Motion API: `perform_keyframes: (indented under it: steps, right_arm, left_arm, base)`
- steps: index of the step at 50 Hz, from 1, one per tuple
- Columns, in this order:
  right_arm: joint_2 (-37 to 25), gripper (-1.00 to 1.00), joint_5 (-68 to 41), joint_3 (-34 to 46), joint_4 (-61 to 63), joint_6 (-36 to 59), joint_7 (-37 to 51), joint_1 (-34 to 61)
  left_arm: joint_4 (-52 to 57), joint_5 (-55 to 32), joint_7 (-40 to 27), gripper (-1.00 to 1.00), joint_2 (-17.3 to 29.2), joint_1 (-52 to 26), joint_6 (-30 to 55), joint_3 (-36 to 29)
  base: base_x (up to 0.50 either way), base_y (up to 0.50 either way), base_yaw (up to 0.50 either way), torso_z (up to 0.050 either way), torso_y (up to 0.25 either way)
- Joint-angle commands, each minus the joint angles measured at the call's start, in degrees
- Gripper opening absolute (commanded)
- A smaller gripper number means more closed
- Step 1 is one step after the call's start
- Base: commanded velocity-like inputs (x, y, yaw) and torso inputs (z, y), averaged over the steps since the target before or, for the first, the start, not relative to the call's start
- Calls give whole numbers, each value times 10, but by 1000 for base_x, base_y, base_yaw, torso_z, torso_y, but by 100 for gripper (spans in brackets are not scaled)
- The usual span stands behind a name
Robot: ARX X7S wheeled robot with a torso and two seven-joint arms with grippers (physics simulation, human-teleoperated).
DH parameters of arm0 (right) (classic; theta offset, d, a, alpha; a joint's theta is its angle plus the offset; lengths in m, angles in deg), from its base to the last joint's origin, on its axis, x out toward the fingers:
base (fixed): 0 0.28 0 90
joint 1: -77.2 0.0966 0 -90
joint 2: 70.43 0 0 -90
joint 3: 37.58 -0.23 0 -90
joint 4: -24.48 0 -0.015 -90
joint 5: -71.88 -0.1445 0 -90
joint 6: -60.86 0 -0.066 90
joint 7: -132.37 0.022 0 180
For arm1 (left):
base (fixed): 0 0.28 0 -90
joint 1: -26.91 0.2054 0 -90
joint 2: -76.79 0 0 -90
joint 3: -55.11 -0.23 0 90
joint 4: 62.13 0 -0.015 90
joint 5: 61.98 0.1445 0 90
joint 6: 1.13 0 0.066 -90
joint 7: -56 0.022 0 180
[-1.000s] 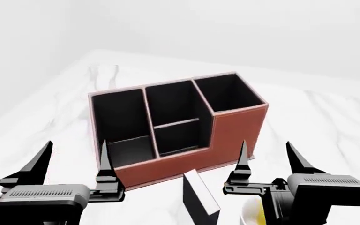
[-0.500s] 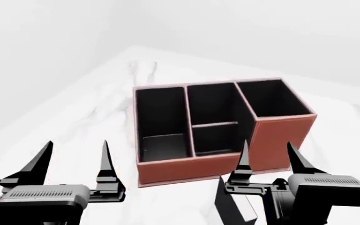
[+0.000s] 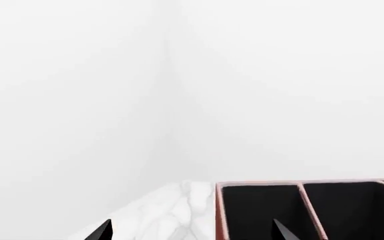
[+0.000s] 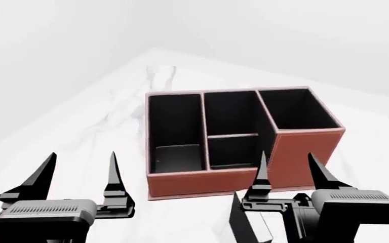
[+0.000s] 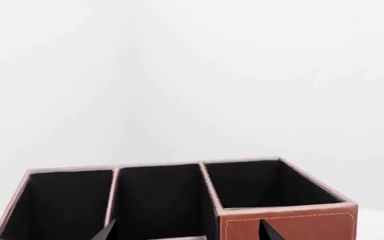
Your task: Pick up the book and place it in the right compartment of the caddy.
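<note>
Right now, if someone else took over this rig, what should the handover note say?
Left pincer: open, empty, hovering short of the caddy.
Right pincer: open, empty, in front of the caddy's tall wall.
Book: on the table in front of the caddy, beside the right pincer, not gripped.
Right compartment: empty.
Done: nothing.
Left: grasp the book, lift it, lower it into the right compartment.

Both grippers, the left gripper (image 4: 79, 167) and the right gripper (image 4: 290, 167), look alike: black blocky bodies with a ribbed grey strip along the front and two long, tapering, pointed black fingers (image 4: 113, 174).
</note>
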Motion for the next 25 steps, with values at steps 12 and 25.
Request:
perform_keyframes:
  steps: [12, 25]
  right_arm:
    - [-11, 100, -8, 8, -1, -10, 1, 0]
    - [-14, 100, -18, 9, -3, -14, 2, -2]
  left_arm:
    - [-1, -7, -9, 100, 7, -2, -1, -5]
    - [-1, -10, -14, 100, 11, -2, -4, -7]
  base:
    - [131, -261, 0, 0, 0]
    - [112, -224, 0, 0, 0]
